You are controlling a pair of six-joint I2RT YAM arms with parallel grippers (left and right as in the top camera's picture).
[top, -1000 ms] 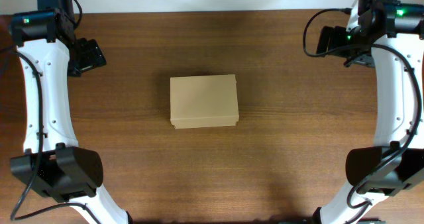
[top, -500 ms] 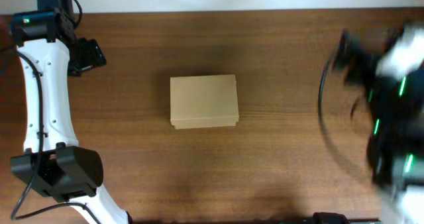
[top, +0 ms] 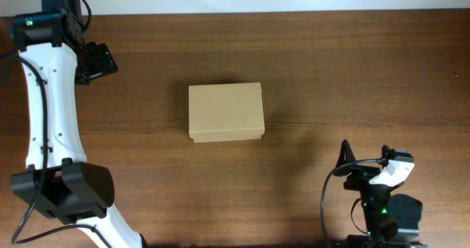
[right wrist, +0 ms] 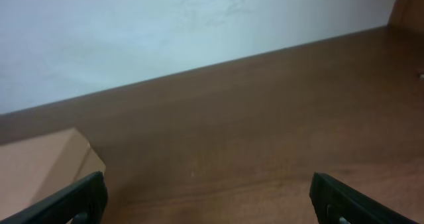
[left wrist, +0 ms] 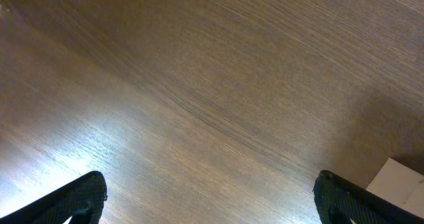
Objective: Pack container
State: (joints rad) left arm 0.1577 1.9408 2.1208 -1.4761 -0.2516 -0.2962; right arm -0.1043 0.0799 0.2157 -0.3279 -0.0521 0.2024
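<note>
The container [top: 225, 112] is a plain tan cardboard box with its lid shut, lying flat at the middle of the table. My left gripper [top: 97, 60] is open and empty near the far left, well away from the box. A corner of the box shows in the left wrist view [left wrist: 399, 183], beyond the open gripper [left wrist: 211, 207]. My right arm is folded low at the front right. Its gripper [top: 354, 176] is open and empty. The right wrist view has the box [right wrist: 41, 166] at the left, beyond the open gripper [right wrist: 211, 207].
The wooden table [top: 352, 79] is brown, with a white wall along its far edge [right wrist: 165, 32]. The left arm [top: 44, 116] runs along the left side. The right arm's base [top: 385, 215] sits at the front right edge.
My right arm has swung from the far right corner down to a folded pose at the front right. The left arm and the box have not moved.
</note>
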